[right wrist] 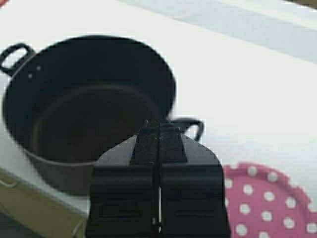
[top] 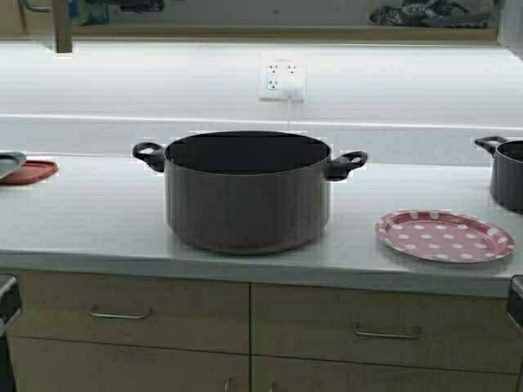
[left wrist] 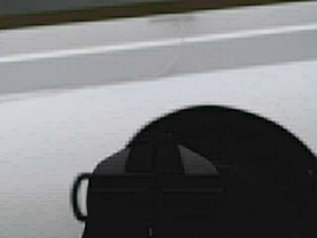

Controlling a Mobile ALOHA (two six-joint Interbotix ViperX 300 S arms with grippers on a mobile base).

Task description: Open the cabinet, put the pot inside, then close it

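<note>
The pot (top: 248, 200), wide and grey-brown with a dark inside and two black loop handles, stands upright at the middle of the counter (top: 98, 220). Only the lower part of the wall cabinet (top: 245, 34) shows at the top; it stands open. My left gripper (left wrist: 159, 139) is shut and empty, hovering well short of the pot (left wrist: 257, 148). My right gripper (right wrist: 159, 125) is shut and empty, well away from the pot's right handle (right wrist: 190, 126). Neither gripper shows in the high view.
A red plate with white dots (top: 445, 235) lies right of the pot, also in the right wrist view (right wrist: 267, 203). A smaller dark pot (top: 507, 173) stands far right. A red lid (top: 31, 171) lies far left. A wall socket (top: 282, 80) sits behind. Drawers (top: 122, 310) are below.
</note>
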